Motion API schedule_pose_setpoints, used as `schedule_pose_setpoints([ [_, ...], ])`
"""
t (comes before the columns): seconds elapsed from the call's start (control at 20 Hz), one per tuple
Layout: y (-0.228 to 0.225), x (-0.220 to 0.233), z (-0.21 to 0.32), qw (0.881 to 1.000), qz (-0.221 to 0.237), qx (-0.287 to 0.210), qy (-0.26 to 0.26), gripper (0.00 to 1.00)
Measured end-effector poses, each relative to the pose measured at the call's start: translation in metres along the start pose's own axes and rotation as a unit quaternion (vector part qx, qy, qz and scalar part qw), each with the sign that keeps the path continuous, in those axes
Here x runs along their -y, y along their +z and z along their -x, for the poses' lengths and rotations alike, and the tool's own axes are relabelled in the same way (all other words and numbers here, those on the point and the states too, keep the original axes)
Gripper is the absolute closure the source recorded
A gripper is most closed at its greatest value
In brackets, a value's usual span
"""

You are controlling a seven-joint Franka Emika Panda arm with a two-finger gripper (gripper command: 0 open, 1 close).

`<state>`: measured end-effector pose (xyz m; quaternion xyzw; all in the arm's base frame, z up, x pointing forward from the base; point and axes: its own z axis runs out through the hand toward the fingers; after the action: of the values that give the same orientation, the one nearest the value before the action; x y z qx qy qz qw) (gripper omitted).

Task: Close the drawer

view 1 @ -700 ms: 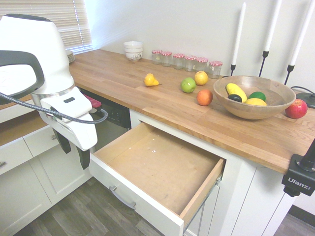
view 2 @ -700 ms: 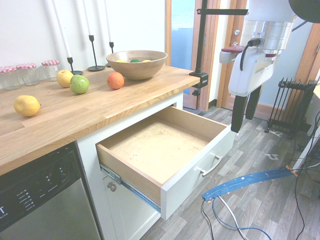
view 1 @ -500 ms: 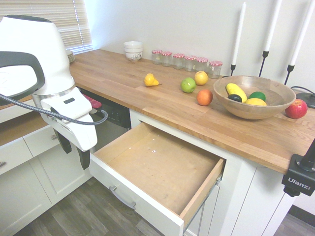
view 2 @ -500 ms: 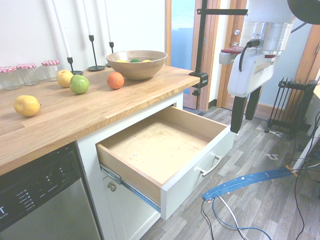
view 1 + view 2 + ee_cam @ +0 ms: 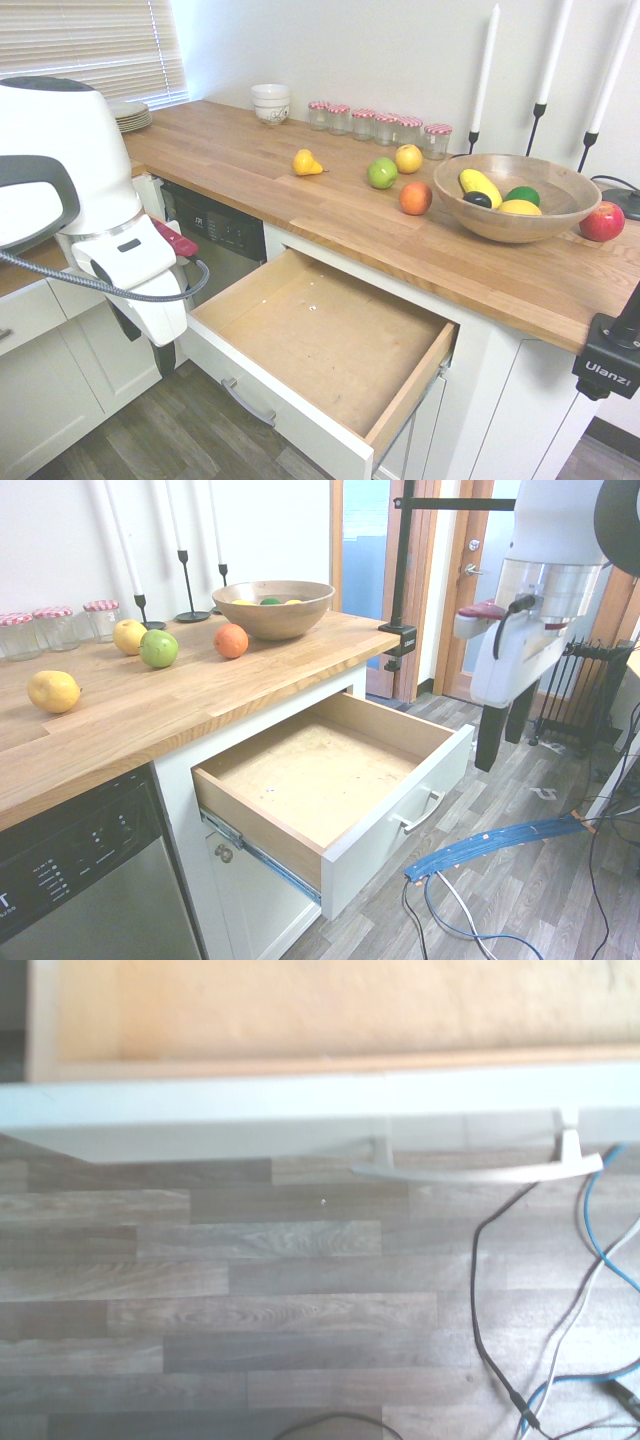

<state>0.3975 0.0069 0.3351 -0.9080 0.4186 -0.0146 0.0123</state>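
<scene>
Tool (image 5: 144, 345) spread, nothing pinched, held out in front of the drawer (image 5: 325, 345) near the left end of its white front, fingers pointed down, apart from it. Drawer pulled well out under the bench (image 5: 330, 205), its curved handle (image 5: 247, 402) on the front. On the bench, left to right, stacked bowls (image 5: 271, 103), lidded jars (image 5: 364, 124) and a wooden fruit bowl (image 5: 517, 200) are seen.

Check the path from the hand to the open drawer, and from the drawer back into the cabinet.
Nothing visible stands between the hand and the front of the drawer, nor between the drawer and its opening under the countertop.
</scene>
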Motion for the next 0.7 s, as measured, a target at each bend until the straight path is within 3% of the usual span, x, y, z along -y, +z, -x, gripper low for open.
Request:
schedule_pose_setpoints([
  [0.7,0.116,-0.046,-0.028,0.999,0.029,0.026,0.031,0.00],
])
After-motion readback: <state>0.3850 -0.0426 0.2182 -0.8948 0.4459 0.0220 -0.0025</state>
